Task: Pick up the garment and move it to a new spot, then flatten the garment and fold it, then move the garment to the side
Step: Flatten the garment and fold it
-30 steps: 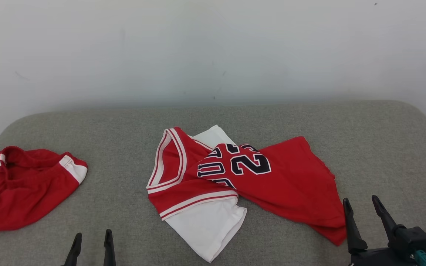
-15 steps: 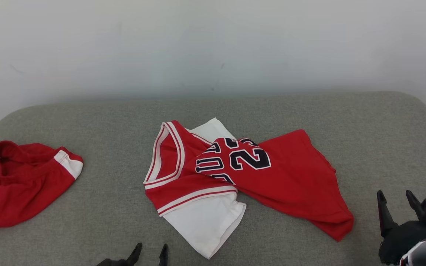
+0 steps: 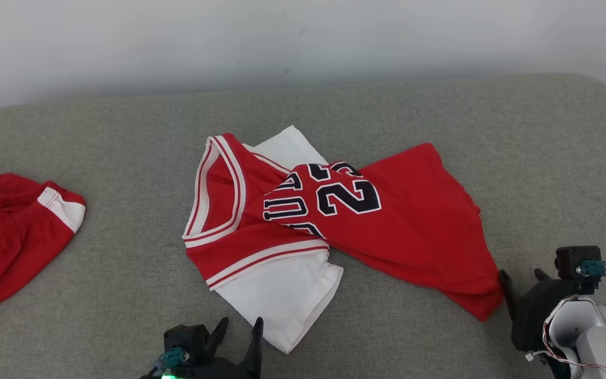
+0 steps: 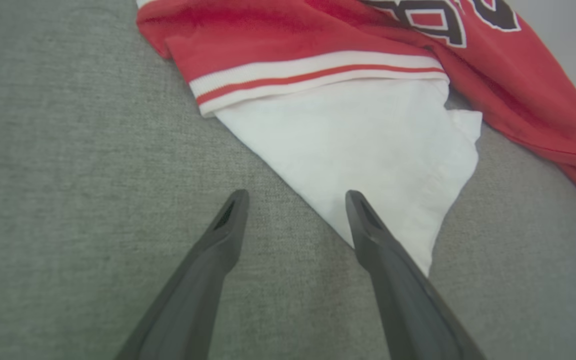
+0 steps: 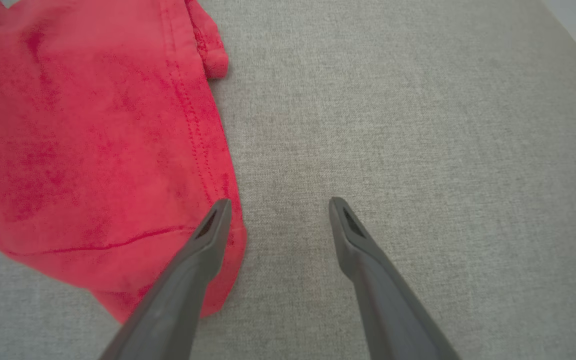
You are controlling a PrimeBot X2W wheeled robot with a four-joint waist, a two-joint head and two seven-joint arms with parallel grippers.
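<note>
Head view: grey fabric surface spans the frame. Red jersey with white sleeves and black numbers lies crumpled at its middle. Second red garment sits well apart at the far left edge. Right pincer is spread wide and empty, just beside the jersey's lower right hem corner. Left pincer is wide and empty, tips at the white sleeve's near corner. Contact with the cloth: cannot tell.
</note>
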